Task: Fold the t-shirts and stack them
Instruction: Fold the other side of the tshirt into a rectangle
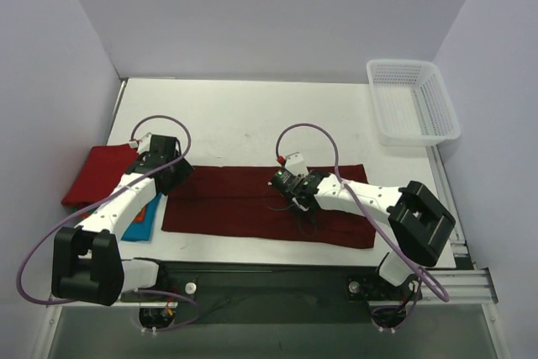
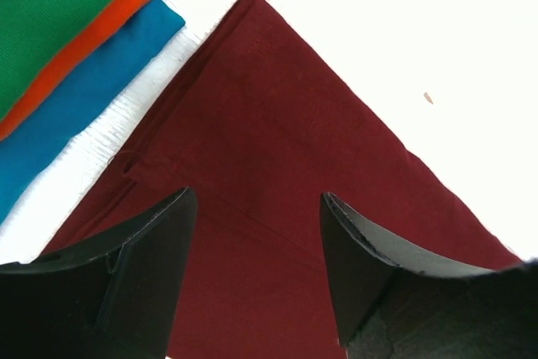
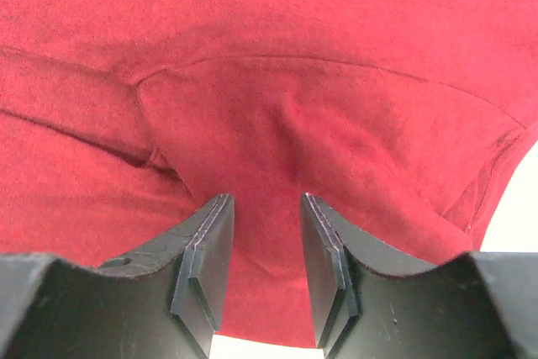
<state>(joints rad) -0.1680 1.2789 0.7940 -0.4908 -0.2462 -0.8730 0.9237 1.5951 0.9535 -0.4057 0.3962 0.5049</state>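
Note:
A dark maroon t-shirt (image 1: 269,203) lies folded into a long strip across the table's front. My left gripper (image 1: 171,176) is open just above its left end, with cloth below the fingers (image 2: 252,199) but none between them. My right gripper (image 1: 290,189) is open over the strip's middle, fingers spread above wrinkled maroon cloth (image 3: 277,124), gripping nothing. A bright red shirt (image 1: 97,172) lies folded at the far left. A stack of green (image 2: 59,6), orange (image 2: 126,6) and blue (image 2: 92,81) folded shirts lies left of the strip; its blue edge (image 1: 141,224) shows under my left arm.
A white plastic mesh basket (image 1: 412,100) stands at the back right corner. Grey walls close the table on the left, back and right. The arm bases and a metal rail (image 1: 319,279) run along the near edge.

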